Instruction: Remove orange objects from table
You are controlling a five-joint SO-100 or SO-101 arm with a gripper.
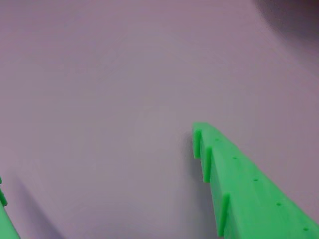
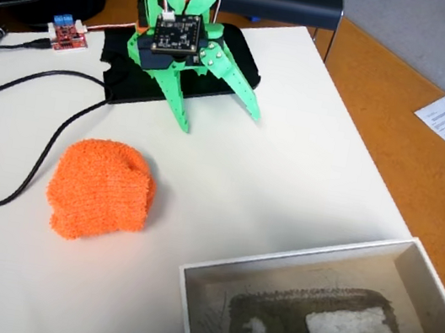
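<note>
The orange cloth wad [image 2: 100,191] lies on the white table [image 2: 272,175], left of centre in the fixed view. My green gripper [image 2: 219,122] hangs over the table near the arm's base, up and to the right of the wad and well apart from it. Its two fingers [image 2: 179,99] are spread wide with nothing between them. In the wrist view one green finger [image 1: 249,189] comes in from the lower right, and a sliver of the other shows at the lower left edge. Only bare table [image 1: 124,99] lies between them. The wad is out of the wrist view.
A white shallow box [image 2: 191,313] with a grey inside stands at the front right. Black cables [image 2: 30,168] run along the table's left side, close to the wad. A small red circuit board [image 2: 67,34] lies at the back left. The table's right edge borders the orange-brown floor [image 2: 396,153].
</note>
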